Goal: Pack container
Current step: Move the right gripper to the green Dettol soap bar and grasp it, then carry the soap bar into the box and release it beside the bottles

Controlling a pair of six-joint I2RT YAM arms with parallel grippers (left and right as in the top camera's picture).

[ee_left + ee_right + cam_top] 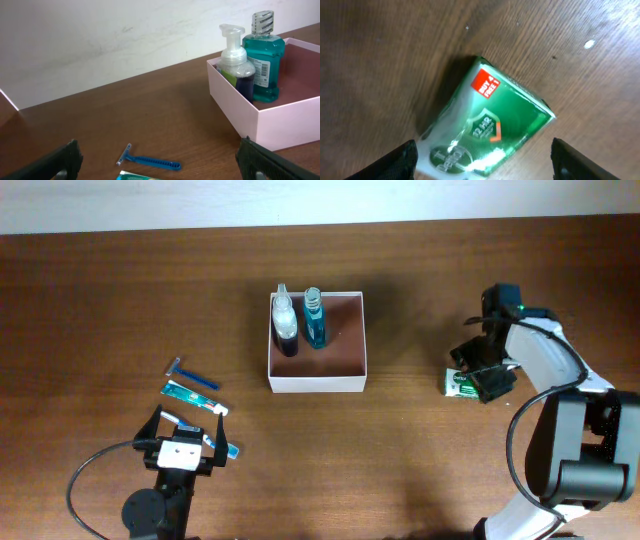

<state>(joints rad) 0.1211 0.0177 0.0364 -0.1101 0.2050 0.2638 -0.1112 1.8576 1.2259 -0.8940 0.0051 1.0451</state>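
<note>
Packing caught partway. Near the middle of the bench (100, 300), toward the far edge: the container (318, 384), open-topped, with white walls and a pinkish-tan floor. Already upright along its left wall, close side by side: a clear pump bottle (285, 320) with dark liquid and a teal mouthwash bottle (314, 322). Rest of the floor bare.

Still outside, toward the left edge: a blue razor (196, 377) and, just nearer the front edge, a green-and-white toothpaste tube (193, 397). Toward the right edge: a green packet (460, 383), lying flat.

Left gripper (185, 442) near the front-left corner, jaws spread wide and pinching nothing. Faces the razor and the container across the bench in the wrist view.

Right gripper (487, 380) low over the green packet, jaws spread to either side of it and not yet closed. Contact with the wrapper impossible to confirm.

Judged as two items packed and at least three left outside. Green packet likely the next to go in, given the jaws straddling it. Ample bare floor on the right side of the container for all three.
</note>
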